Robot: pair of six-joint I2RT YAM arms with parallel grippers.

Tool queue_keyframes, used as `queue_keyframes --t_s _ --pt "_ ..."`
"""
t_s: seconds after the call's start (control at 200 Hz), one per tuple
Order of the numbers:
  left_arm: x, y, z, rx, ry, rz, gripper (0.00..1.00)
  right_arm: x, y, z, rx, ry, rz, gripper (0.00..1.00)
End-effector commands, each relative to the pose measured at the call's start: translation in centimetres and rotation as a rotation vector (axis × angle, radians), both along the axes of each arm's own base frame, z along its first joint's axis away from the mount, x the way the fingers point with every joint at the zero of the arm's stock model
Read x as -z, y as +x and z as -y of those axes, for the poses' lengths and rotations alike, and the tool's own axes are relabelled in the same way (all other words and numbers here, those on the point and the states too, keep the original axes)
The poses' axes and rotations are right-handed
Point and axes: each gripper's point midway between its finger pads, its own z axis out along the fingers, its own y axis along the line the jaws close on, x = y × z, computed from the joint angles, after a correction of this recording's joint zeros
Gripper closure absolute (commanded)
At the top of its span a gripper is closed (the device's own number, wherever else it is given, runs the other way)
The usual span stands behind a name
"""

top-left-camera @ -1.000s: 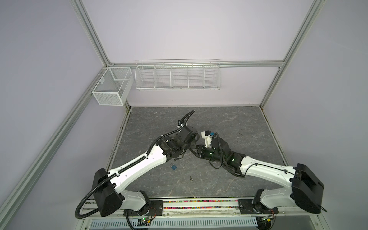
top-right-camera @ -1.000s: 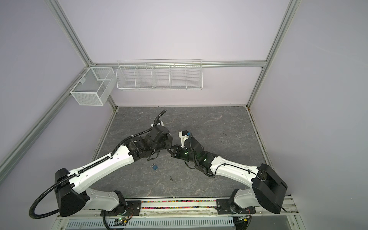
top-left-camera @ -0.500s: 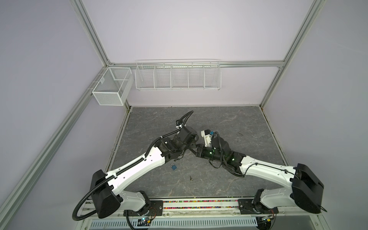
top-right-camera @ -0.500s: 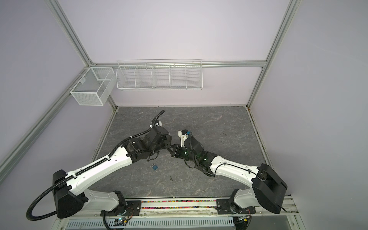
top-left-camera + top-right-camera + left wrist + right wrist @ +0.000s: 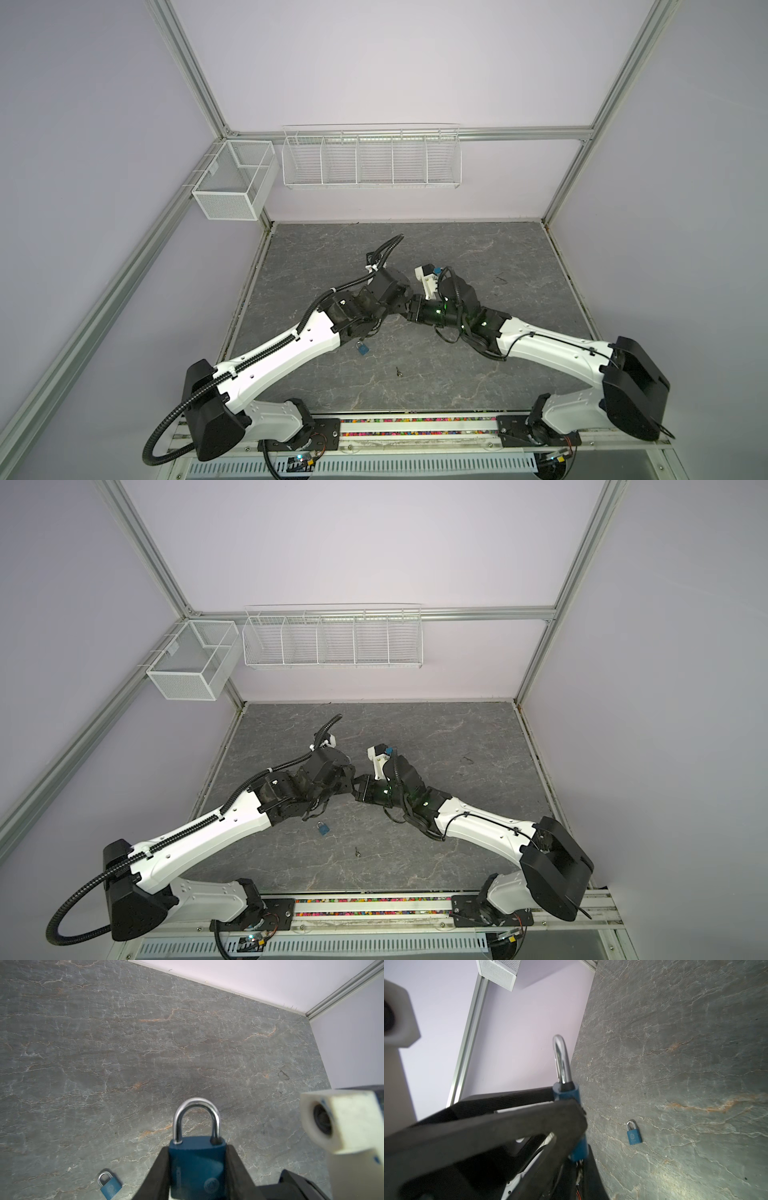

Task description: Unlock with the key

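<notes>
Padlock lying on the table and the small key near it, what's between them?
Nothing. Both top views show only bare grey table between the loose padlock and the key; the two lie apart.

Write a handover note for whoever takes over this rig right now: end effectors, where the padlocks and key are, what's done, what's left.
Left end effector: shut on the blue padlock, lifted off the table, shackle seated.
Right end effector: shut, right by the held padlock; any key in it is hidden.
On the table: second padlock, and a small dark item, likely a key.
Done: lock picked up. Left: turn key, free shackle.
</notes>
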Motion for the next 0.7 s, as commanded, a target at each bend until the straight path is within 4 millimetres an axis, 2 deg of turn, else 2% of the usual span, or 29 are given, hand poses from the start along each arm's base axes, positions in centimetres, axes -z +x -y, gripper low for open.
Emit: queue_keyframes --t_s 0.0,0.135,0.25,0.385,0.4,0.44,0.6,0.695 --pt "2.2 -1.6 -0.8 0.035 0.089 -0.086 1.00 -5.9 1.5 0.3 0.050 0.111 0.135 0.94" --pt "2.3 -1.8 -0.7 0.038 0.069 -0.089 1.00 -6.0 1.6 0.1 0.046 0.129 0.160 0.94" --pt "1.2 -1.2 -1.1 0.009 0.069 -0.047 1.00 -5.4 1.2 -0.3 0.018 0.117 0.167 0.93" --pt "-0.5 -0.1 -1.1 -0.027 0.028 0.032 1.00 -6.1 0.4 -0.6 -0.026 0.146 0.207 0.79" --pt "-0.7 0.0 -1.2 -0.031 0.023 0.038 1.00 -5.0 0.1 -0.5 -0.034 0.128 0.196 0.77" --pt "-1.1 0.2 -1.1 -0.037 0.018 0.050 1.00 -4.6 -0.3 -0.5 -0.047 0.121 0.199 0.75" --pt "-2.1 0.7 -0.5 -0.034 -0.002 0.068 1.00 -4.0 -1.0 0.0 -0.044 0.174 0.183 0.75" --pt "-2.4 0.8 -0.2 -0.031 -0.016 0.072 1.00 -3.4 -1.0 0.0 -0.044 0.166 0.170 0.78"
